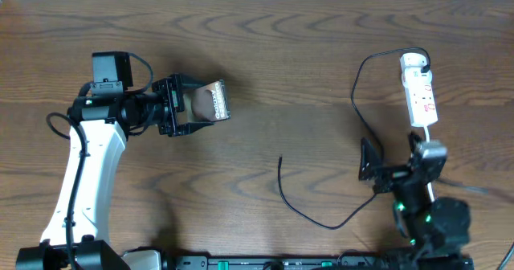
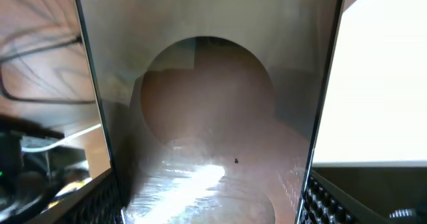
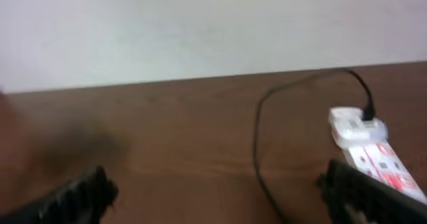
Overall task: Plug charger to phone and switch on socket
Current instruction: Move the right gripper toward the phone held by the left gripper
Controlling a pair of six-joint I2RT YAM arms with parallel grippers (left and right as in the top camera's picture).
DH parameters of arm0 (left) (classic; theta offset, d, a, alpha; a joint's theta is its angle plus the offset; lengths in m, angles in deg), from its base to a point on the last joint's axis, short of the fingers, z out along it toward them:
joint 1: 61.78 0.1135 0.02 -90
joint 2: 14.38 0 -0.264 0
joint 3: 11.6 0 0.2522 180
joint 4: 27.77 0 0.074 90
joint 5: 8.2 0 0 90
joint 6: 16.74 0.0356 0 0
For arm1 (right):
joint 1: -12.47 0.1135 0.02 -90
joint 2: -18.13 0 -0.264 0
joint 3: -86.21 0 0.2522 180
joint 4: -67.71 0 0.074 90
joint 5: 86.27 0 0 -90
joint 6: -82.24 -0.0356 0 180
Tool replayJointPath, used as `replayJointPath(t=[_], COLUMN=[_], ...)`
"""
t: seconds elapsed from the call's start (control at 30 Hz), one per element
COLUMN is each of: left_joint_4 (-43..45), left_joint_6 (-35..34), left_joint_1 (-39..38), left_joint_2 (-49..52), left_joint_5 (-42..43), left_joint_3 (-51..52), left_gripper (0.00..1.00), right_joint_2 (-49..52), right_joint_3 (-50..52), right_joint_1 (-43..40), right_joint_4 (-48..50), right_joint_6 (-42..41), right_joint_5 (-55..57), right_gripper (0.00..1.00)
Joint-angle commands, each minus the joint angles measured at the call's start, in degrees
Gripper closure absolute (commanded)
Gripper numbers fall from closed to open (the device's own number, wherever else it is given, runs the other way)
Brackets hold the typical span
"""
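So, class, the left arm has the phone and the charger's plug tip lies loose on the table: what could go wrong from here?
1. The glossy phone is pinched by its edges in the left gripper; pushing a plug in may twist it.
2. The plug tip lies flat on the table and is thin, so the open right gripper may miss it.
3. The charger runs close by that gripper to the socket; a snag could drag the socket.

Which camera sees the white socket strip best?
The overhead view: the whole socket lies in plain sight. The right wrist view catches it blurry at the edge. The left wrist view is mostly phone, with no socket recognisable.
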Motion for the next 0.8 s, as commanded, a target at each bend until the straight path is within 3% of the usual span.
replayJointPath(t=[0.0,0.17,0.23,0.4,0.63,0.77], left_joint_4=[-0.44,-5.81,-8.07,-10.49,-10.62,-10.6], left_joint_6=[0.48,0.44,0.44,0.44,0.15,-0.92], left_joint_1=[0.02,-1.38,-2.14,-3.87,-4.66,-4.92], left_joint_2=[-0.83,-0.83,-0.83,-0.83,-0.83,-0.83], left_joint_5=[-4.66,-16.96,-22.05,-27.39,-31.12,-34.14], left_joint_3=[-2.16,-2.16,-2.12,-2.1,-1.51,-0.66], left_gripper=[0.93,0.93,0.93,0.93,0.93,0.93], right_joint_2=[11.43,32.39,41.42,59.1,78.03,85.48], right_joint_3=[-9.51,-25.46,-31.04,-36.98,-36.96,-36.96], right_joint_1=[-0.28,-0.2,-0.04,1.4,4.63,7.1], right_joint_4=[-3.78,-12.09,-13.46,-4.22,15.69,20.68], right_joint_6=[-2.34,-2.78,-2.73,-2.78,-20.96,-29.88], right_joint_5=[-5.9,-22.99,-35.3,-58.95,-61.61,-61.31], right_gripper=[0.01,0.01,0.01,0.01,0.03,0.08])
